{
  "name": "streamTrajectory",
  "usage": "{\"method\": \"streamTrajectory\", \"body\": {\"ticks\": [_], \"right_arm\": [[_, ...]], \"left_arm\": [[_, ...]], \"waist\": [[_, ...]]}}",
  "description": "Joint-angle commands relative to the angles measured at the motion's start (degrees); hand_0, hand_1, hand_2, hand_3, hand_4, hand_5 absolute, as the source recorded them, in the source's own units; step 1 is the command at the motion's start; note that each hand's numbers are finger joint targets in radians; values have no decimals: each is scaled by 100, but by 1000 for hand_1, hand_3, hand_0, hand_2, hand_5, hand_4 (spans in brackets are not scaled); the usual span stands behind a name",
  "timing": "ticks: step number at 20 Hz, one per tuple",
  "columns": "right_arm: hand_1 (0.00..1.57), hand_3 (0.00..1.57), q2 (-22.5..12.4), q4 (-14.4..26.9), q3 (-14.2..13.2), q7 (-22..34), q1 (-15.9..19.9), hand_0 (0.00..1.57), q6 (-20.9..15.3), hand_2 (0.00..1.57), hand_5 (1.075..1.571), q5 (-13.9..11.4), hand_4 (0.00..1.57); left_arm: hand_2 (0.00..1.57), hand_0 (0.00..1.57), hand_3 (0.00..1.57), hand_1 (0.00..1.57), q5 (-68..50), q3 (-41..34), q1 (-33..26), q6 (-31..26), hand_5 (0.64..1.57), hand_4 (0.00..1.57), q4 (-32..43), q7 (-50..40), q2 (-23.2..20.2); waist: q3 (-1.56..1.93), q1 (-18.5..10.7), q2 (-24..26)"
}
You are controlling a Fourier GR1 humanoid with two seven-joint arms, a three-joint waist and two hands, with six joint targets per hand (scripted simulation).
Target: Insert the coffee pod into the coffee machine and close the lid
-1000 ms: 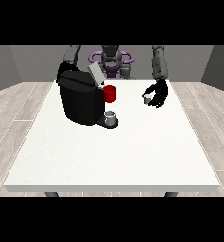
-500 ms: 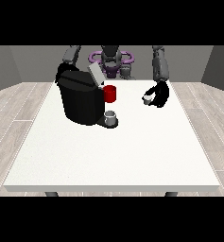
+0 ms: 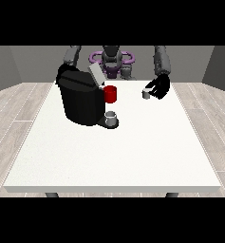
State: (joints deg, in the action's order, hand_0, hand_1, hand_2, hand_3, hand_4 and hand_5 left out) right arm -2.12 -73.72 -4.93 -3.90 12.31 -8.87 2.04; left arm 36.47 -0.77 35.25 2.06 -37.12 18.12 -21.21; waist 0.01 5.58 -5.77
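Hand at the view's right, fingers curled round the coffee pod.

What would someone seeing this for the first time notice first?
A bulky black coffee machine stands at the white table's far left, its lid raised, with a red cup beside it. At the view's right, a black hand is at a small grey coffee pod.

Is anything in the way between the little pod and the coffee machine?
Nothing on the table blocks it. The pod is at the hand at the view's right, off to the side of the machine. The red cup sits by the machine on that side, below its raised lid.
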Motion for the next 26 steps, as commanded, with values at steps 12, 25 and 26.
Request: {"method": "streamTrajectory", "body": {"ticks": [12,25,26], "right_arm": [[0,0,-41,150,6,-282,76,0,304,0,1571,175,495],[0,0,101,-288,435,130,536,0,42,0,1571,-157,514],[0,0,-170,-378,243,287,708,0,316,0,1571,60,502]], "left_arm": [[1329,1252,1292,1252,-127,-325,1312,-1024,1571,573,-390,-489,-371],[1245,1209,1188,1209,-198,-790,2675,-1104,1571,486,-199,-1191,-632],[1262,1239,1198,1239,-196,-814,2654,-919,1571,476,-193,-1137,-552]], "waist": [[-1,456,-29],[-1,1044,-433],[-1,1163,-552]]}}
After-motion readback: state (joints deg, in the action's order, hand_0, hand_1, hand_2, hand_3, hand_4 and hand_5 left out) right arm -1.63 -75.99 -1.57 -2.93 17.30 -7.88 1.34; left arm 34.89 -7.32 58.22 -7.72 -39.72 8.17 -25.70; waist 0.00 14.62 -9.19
